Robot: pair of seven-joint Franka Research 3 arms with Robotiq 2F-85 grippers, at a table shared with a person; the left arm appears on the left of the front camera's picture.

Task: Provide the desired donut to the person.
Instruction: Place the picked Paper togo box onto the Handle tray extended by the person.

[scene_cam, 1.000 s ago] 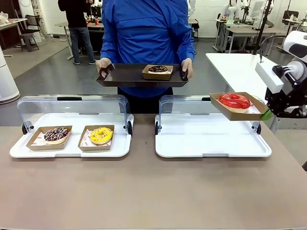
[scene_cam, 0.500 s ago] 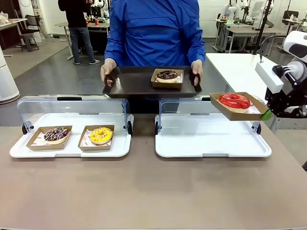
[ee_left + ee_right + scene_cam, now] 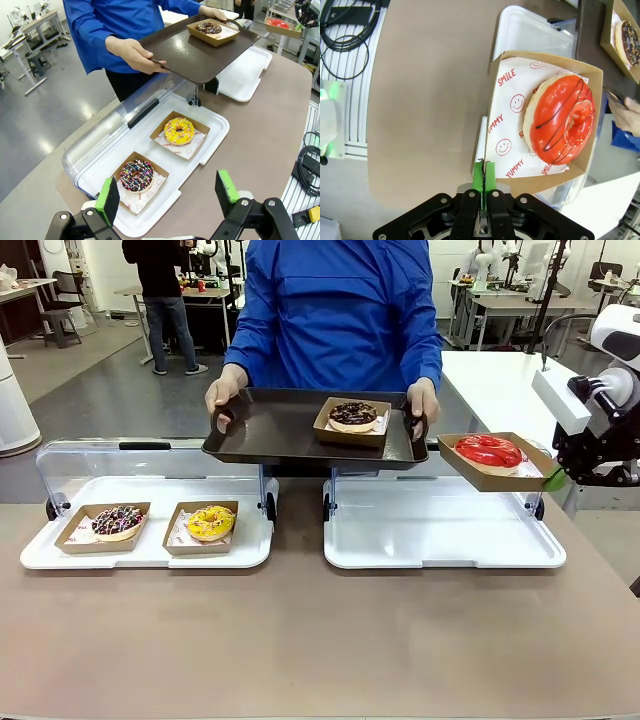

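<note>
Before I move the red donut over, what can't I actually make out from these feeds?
- Front view: right gripper pads partly hidden behind the red donut's box.
- Left wrist view: left gripper base cut by the bottom edge.
- Right wrist view: person's hand and dark tray cut by the right edge.

4 donuts [image 3: 210,522], 2 display trays [image 3: 440,540], 1 serving tray [image 3: 270,430]

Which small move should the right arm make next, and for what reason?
Probably carry the red donut's box left, over the bare part of the dark tray. The right tool is shut on the box's edge, and the person holds the tray beside it.
</note>
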